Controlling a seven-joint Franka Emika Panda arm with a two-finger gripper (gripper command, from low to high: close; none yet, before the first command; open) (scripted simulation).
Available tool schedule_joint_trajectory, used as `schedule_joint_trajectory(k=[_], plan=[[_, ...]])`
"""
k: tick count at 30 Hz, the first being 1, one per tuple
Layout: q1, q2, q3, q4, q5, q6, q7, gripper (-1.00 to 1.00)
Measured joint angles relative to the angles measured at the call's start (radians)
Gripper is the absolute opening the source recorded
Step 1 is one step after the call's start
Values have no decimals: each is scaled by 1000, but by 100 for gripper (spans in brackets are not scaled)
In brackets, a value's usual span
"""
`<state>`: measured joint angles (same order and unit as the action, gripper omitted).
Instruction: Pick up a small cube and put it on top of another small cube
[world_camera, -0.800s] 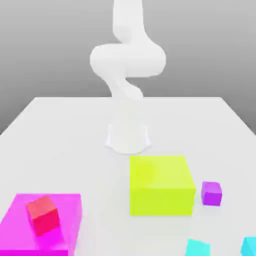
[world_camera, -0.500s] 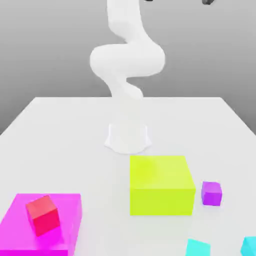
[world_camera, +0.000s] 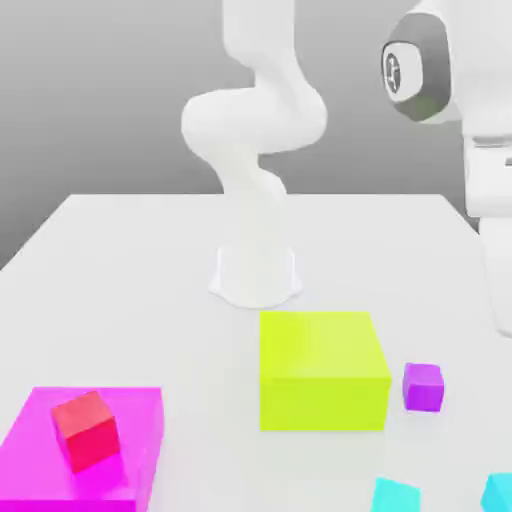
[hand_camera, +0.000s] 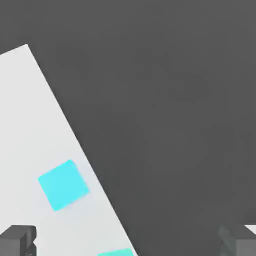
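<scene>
On the white table (world_camera: 120, 260) we're tracking left to right: red cube (world_camera: 86, 429), purple cube (world_camera: 423, 386), cyan cubes (world_camera: 396, 495). Our hand has just swung in over the cyans, jaws spread wide, carrying nothing.

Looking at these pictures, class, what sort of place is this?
Probably a simulated robot test bench: a plain white table, a white robot arm mounted on it, and bright toy-like blocks such as the yellow block against a blank grey backdrop.

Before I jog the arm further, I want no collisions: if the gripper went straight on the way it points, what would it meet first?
Probably the white table near its edge, beside a cyan cube; the open gripper holds nothing. Depth is unclear.
</scene>
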<state>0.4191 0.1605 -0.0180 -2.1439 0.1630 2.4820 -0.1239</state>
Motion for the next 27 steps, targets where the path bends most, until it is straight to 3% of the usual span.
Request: schedule_joint_trajectory(k=[8, 12, 13, 20, 27], plan=[[71, 266, 35, 42, -149, 68, -144, 0], [87, 409, 32, 72, -178, 161, -158, 0], [88, 436, 31, 78, -179, 181, -158, -100], [89, 437, 31, 78, -179, 180, -159, -100], [35, 210, -18, -29, -143, 59, -128, -100]])
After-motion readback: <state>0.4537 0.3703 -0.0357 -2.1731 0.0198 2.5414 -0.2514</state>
